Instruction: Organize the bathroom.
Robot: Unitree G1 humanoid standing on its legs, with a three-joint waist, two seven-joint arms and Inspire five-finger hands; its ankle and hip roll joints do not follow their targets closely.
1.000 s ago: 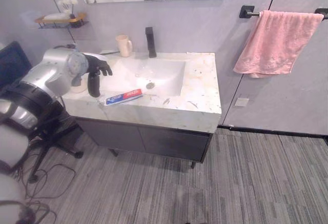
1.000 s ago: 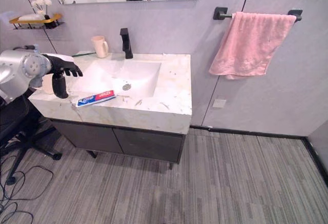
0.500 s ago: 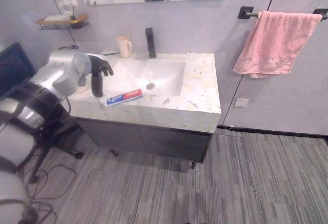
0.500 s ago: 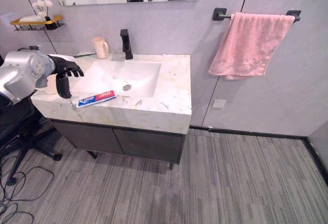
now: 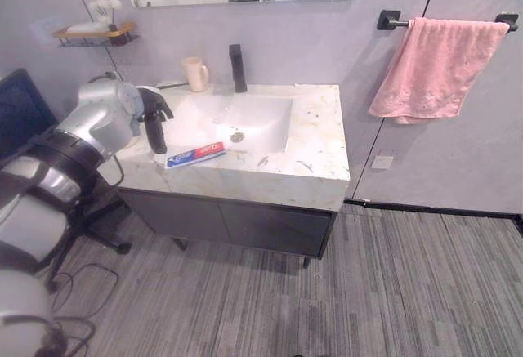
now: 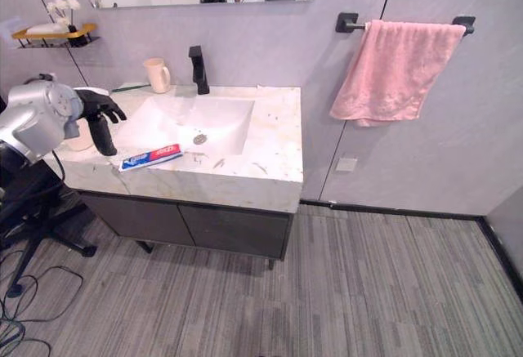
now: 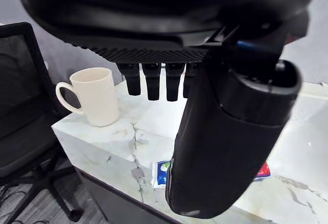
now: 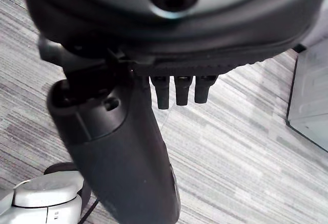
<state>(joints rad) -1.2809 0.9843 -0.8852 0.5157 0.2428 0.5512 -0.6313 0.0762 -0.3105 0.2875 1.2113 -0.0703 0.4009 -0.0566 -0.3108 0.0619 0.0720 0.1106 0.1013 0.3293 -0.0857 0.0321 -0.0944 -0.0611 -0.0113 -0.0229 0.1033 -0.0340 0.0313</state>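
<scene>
Hovering over the left end of the marble bench [image 5: 319, 157], my left robot hand [image 5: 153, 112] hangs with its fingers relaxed and spread and its thumb pointing down; it holds nothing and touches nothing that I can see. The toothpaste tube [image 5: 196, 153] lies flat on the bench just beside and in front of that robot hand, toward the front edge, between the thumb and the sink basin [image 5: 245, 120], apart from my fingers. A cream mug [image 7: 97, 102] stands upright near the bench's left edge, on the outer side of my left robot hand; my arm hides most of it from the head views. At the back edge of the bench a second mug [image 5: 195, 73] stands beside the black faucet [image 5: 238, 68], well apart from my hand. The bench's right end is open marble out to its right edge, and past that edge a pink towel [image 5: 433, 67] hangs from a black bar [image 5: 392, 22] on the wall. A small wall shelf [image 5: 90, 34] sits above and behind my left arm, and a black office chair [image 7: 20, 106] stands off the bench's left end. My right robot hand [image 8: 128, 147] hangs over the striped floor [image 8: 246, 147], thumb and fingers extended and loose, empty.
</scene>
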